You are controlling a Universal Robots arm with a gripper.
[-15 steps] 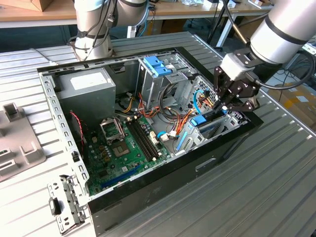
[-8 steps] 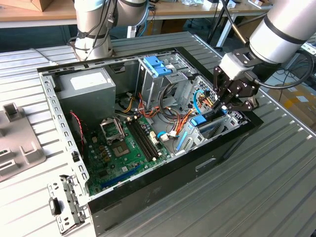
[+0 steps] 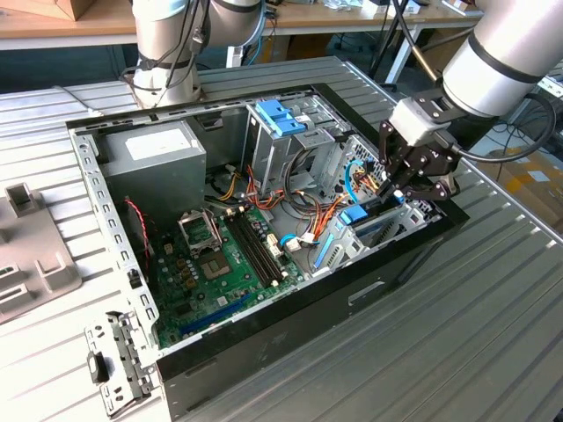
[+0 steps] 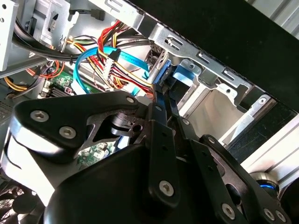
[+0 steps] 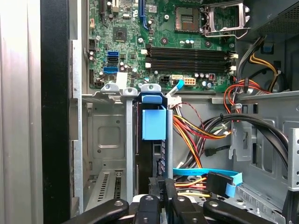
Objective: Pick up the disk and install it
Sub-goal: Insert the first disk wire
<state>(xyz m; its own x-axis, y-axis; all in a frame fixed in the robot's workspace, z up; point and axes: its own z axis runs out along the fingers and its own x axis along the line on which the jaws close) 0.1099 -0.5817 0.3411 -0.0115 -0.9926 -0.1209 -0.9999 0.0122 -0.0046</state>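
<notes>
Hand (image 3: 406, 186) reaches into the open computer case (image 3: 264, 343) at its corner toward the exterior view's right. Its fingers (image 4: 161, 100) are clenched on the disk (image 5: 153, 125), which stands on edge in a metal drive bay (image 5: 107, 140). Most of the disk is hidden; the first wrist view shows its blue rail, the exterior view barely any. Beyond lies the motherboard (image 5: 154, 28).

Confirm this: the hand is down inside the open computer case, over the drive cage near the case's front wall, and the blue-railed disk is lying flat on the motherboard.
Not quite. The hand is inside the open computer case at the drive cage, but the disk is not lying on the motherboard. The first wrist view shows it standing on edge in a slot of the cage, in line with the hand.
</notes>
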